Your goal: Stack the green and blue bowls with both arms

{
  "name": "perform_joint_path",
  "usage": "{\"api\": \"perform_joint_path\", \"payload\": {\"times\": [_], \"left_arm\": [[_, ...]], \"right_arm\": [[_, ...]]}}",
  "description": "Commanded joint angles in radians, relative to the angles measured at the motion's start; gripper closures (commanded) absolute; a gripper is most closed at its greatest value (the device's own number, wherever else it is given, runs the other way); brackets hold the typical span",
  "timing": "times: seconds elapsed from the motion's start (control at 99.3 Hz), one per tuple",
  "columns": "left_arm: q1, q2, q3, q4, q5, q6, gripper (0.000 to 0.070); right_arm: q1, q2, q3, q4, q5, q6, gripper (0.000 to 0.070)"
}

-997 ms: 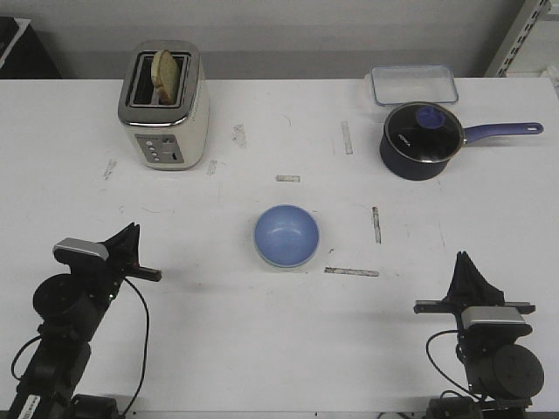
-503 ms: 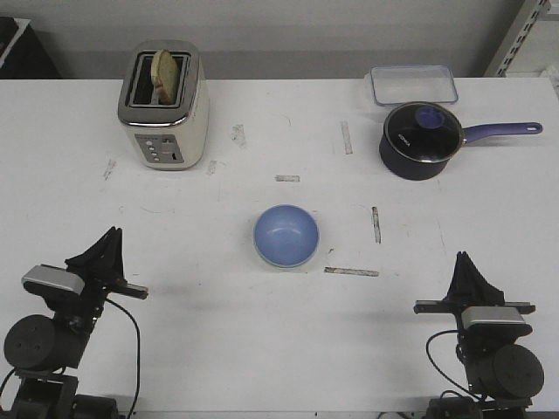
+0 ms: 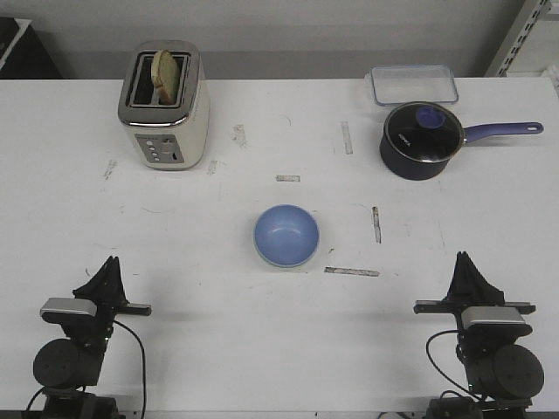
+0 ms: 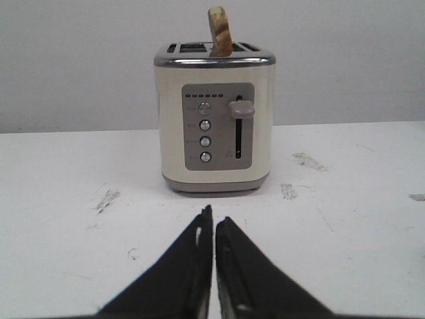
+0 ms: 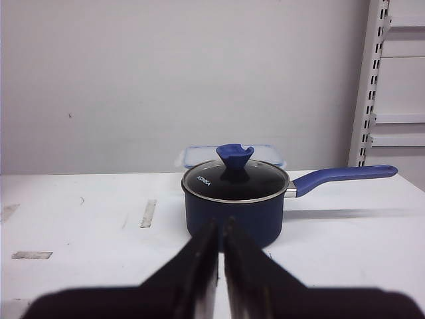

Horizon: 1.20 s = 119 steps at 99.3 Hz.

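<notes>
A pale periwinkle-blue round bowl (image 3: 286, 235) sits mid-table, a thin pale rim beneath it – seemingly the green bowl, already stacked. The left gripper (image 3: 109, 269) and right gripper (image 3: 464, 265) rest near the table's front edge, fingers closed, empty – nothing seems left to do.

A white worktop (image 3: 218, 349) fills the front view, scuffed and marked with short strips of grey tape (image 3: 351, 271). At the upper left stands a cream and silver toaster (image 3: 163, 106) with a slice of bread (image 3: 165, 72) upright in one slot. At the upper right sits a dark blue saucepan (image 3: 421, 141) under a glass lid (image 3: 424, 127) with a blue knob, its handle (image 3: 502, 130) pointing to the right edge. Just behind it lies a clear box (image 3: 413, 85). A metal rack (image 3: 524, 35) shows in the top right corner.
</notes>
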Motion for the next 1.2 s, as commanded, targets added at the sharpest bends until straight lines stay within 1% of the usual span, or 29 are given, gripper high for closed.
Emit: {"api": "perform_joint_path", "payload": {"times": [0.0,0.362,0.393,0.584,1.188], "left_arm": [[0.010,-0.018,-0.020,0.015,-0.002,0.006,0.0699],[0.026,-0.169,-0.146,0.016,-0.001,0.006,0.0699],[0.026,-0.188,-0.149,-0.016,0.000,0.005,0.0699],[0.026,-0.183,-0.149,-0.089,0.000,0.006,0.0699],[0.026,-0.183,-0.149,-0.090,0.001,0.006,0.0699]], "right_arm": [[0.001,0.001,0.004,0.015,-0.001,-0.005,0.0695],[0.001,0.001,0.004,0.015,-0.001,-0.005,0.0695],[0.002,0.001,0.004,0.015,-0.001,-0.005,0.0695],[0.001,0.001,0.005,0.016,0.001,-0.005,0.0695],[0.001,0.001,0.005,0.016,0.003,-0.005,0.0695]]}}
